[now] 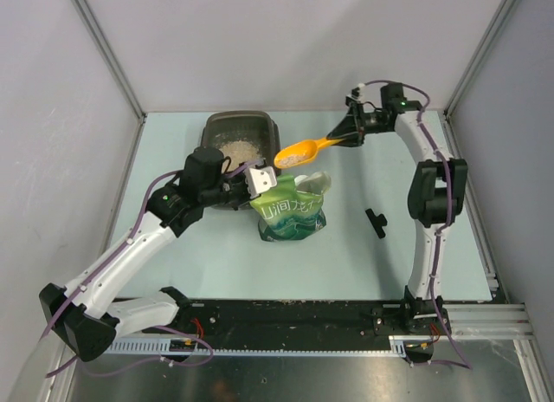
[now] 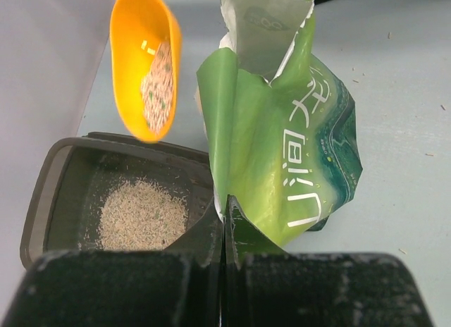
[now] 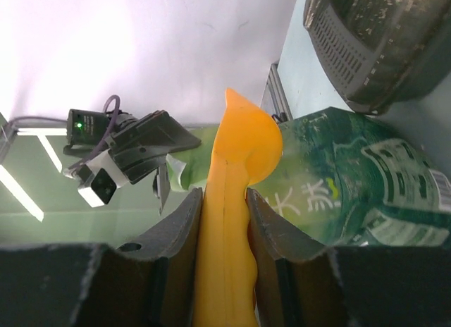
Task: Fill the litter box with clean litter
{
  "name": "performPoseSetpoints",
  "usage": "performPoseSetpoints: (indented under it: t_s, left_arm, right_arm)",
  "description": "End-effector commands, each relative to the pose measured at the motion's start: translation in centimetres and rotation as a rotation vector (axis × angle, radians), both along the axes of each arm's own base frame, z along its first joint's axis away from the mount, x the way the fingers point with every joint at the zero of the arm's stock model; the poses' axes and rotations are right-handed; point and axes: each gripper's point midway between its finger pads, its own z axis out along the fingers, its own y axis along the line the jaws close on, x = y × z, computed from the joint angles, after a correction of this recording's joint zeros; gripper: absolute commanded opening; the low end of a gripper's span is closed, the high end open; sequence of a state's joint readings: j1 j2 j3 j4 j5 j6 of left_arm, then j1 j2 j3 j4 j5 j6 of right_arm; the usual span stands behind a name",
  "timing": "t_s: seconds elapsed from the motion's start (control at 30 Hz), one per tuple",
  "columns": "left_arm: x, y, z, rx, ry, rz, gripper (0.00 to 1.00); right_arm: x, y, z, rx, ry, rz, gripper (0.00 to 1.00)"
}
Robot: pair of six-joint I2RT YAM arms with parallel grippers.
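The dark litter box (image 1: 210, 129) stands at the back left with a pile of clean litter (image 1: 238, 149) inside. The pile is pale in the left wrist view (image 2: 141, 214). My right gripper (image 1: 348, 135) is shut on the handle of an orange scoop (image 1: 299, 153). The scoop holds some litter (image 2: 158, 84) in the air, beside the box's right rim and above the green pouch (image 1: 293, 213). My left gripper (image 1: 262, 182) is shut on the pouch's upper edge (image 2: 232, 214) and holds the pouch upright with its mouth open.
A small black part (image 1: 376, 222) lies on the pale table to the right of the pouch. Grey walls close in the back and both sides. Stray granules dot the table around the pouch (image 2: 282, 158).
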State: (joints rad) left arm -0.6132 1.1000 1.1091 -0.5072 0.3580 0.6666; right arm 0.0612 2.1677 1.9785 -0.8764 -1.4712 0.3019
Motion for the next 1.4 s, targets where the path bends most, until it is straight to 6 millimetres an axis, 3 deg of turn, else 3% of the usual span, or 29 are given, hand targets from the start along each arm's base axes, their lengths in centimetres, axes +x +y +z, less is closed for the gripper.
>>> performPoseSetpoints:
  t_s: [0.0, 0.07, 0.1, 0.13, 0.2, 0.23, 0.27, 0.37, 0.4, 0.47, 0.53, 0.63, 0.83, 0.93, 1.0, 1.07, 1.1, 1.13, 1.17, 1.2, 1.27, 1.3, 1.37]
  left_arm:
    - [-0.2, 0.6, 0.7, 0.031, -0.005, 0.004, 0.00]
    - [-0.4, 0.6, 0.7, 0.030, -0.006, -0.005, 0.00]
    - [-0.7, 0.6, 0.5, 0.033, 0.005, -0.011, 0.00]
    - [-0.8, 0.6, 0.6, 0.030, 0.006, -0.013, 0.00]
    - [-1.1, 0.7, 0.6, 0.030, 0.013, -0.020, 0.00]
    - [-1.2, 0.7, 0.7, 0.029, 0.011, -0.024, 0.00]
    - [-1.3, 0.7, 0.8, 0.029, 0.009, -0.026, 0.00]
    - [-2.3, 1.2, 0.9, 0.035, 0.032, -0.038, 0.00]
    - [-2.7, 1.3, 0.8, 0.046, 0.039, -0.048, 0.00]
    - [-3.5, 2.0, 1.3, 0.072, 0.036, -0.063, 0.00]
    - [-3.6, 3.1, 2.4, 0.078, 0.011, -0.042, 0.00]
    - [-3.7, 5.4, 3.2, 0.097, -0.007, 0.012, 0.00]
    - [-4.0, 9.8, 3.7, 0.134, -0.045, 0.130, 0.00]
    - [-4.8, 11.2, 4.1, 0.158, -0.095, 0.143, 0.00]
    - [-5.2, 11.9, 4.3, 0.175, -0.119, 0.150, 0.00]
    - [-5.1, 12.6, 3.8, 0.194, -0.128, 0.161, 0.00]
    - [-5.1, 12.7, 3.5, 0.191, -0.121, 0.163, 0.00]
    - [-5.3, 12.5, 2.7, 0.179, -0.091, 0.157, 0.00]
    - [-5.4, 12.3, 2.3, 0.167, -0.066, 0.153, 0.00]
    - [-5.5, 12.0, 1.9, 0.155, -0.047, 0.146, 0.00]
    - [-5.6, 11.4, 1.1, 0.123, 0.004, 0.146, 0.00]
    - [-5.5, 11.3, 1.0, 0.105, 0.021, 0.161, 0.00]
    - [-4.9, 11.3, 0.7, 0.085, 0.013, 0.185, 0.00]
  right_arm:
    - [0.1, 4.3, 3.2, 0.062, -0.068, 0.120, 0.00]
    - [1.4, 5.4, 2.7, 0.042, -0.056, 0.099, 0.00]
    - [3.4, 6.2, 1.8, 0.048, -0.033, 0.032, 0.00]
    - [4.4, 6.5, 3.3, 0.085, -0.116, -0.016, 0.00]
    - [6.1, 8.2, 1.2, 0.059, -0.079, -0.058, 0.00]
    - [6.7, 9.1, 1.9, 0.064, -0.102, -0.040, 0.00]
    - [7.2, 10.0, 0.3, 0.059, -0.078, -0.030, 0.00]
    - [7.4, 13.2, -0.9, 0.054, -0.099, -0.036, 0.00]
    - [7.9, 14.0, -2.7, 0.033, -0.075, -0.054, 0.00]
    - [7.3, 16.0, -4.0, 0.017, -0.104, -0.032, 0.00]
    - [7.4, 16.8, -5.3, 0.002, -0.130, -0.028, 0.00]
    - [8.7, 17.2, -5.2, -0.038, -0.231, -0.077, 0.00]
    - [12.8, 16.9, -6.0, -0.276, -0.522, -0.249, 0.00]
    - [13.4, 17.1, -4.7, -0.348, -0.708, -0.281, 0.00]
    - [12.9, 18.0, -2.5, -0.382, -0.855, -0.290, 0.00]
    - [12.6, 18.3, -3.2, -0.497, -1.057, -0.255, 0.00]
    - [13.1, 17.6, -0.7, -0.571, -1.165, -0.326, 0.01]
    - [11.9, 18.4, -3.4, -0.644, -1.250, -0.250, 0.01]
    - [12.5, 18.1, -2.2, -0.689, -1.324, -0.313, 0.00]
    - [11.8, 17.9, -0.6, -0.698, -1.373, -0.339, 0.00]
    - [11.0, 17.8, -0.4, -0.718, -1.408, -0.347, 0.00]
    - [10.4, 17.5, 1.3, -0.707, -1.417, -0.368, 0.00]
    - [9.9, 16.6, 2.5, -0.716, -1.381, -0.385, 0.00]
